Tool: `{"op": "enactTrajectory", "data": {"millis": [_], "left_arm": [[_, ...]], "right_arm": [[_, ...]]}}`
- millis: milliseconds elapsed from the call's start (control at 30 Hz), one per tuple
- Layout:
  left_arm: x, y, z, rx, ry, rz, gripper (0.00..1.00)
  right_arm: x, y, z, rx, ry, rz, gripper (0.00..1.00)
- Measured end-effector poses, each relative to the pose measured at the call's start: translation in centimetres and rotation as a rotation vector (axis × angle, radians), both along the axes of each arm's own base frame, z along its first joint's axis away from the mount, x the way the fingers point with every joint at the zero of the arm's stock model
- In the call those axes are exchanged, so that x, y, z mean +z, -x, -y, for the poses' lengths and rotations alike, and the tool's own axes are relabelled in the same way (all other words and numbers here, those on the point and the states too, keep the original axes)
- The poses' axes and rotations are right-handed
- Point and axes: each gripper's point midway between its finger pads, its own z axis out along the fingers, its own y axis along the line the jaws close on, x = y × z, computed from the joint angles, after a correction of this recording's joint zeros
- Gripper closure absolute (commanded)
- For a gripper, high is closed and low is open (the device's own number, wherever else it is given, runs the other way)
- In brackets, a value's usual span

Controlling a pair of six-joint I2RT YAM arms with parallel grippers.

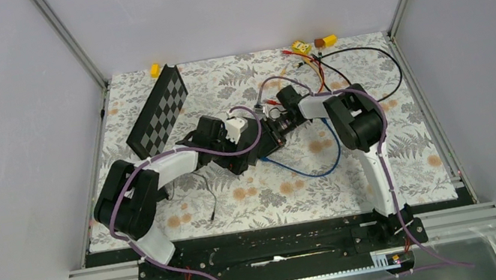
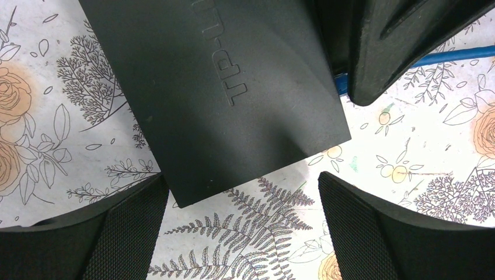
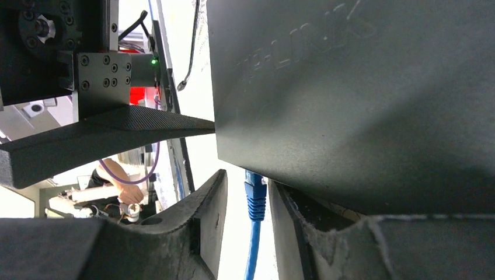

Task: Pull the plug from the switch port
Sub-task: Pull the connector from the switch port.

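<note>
Right hand (image 3: 246, 181) straddles the blue plug (image 3: 255, 198), narrowed but not clamped; left hand (image 2: 242, 181) spreads wide over the switch (image 2: 233, 87); plug not yet pulled.

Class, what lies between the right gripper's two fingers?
The blue plug, seated in the switch, with a gap beside it; the right wrist view shows it.

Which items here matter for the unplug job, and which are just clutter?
Job: switch, blue plug, blue cable, left hand, right hand.
Lying about: chequered board, yellow bits, black wire.
</note>
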Motion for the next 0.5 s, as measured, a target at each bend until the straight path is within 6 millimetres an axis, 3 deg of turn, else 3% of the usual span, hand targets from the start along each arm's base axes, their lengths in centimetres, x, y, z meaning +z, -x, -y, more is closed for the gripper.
{"op": "enactTrajectory", "data": {"millis": [500], "left_arm": [[0.01,0.03,0.05,-0.002,0.002,-0.001,0.01]], "right_arm": [[-0.15,0.44,0.01,0.035,-0.002,0.01,0.62]]}}
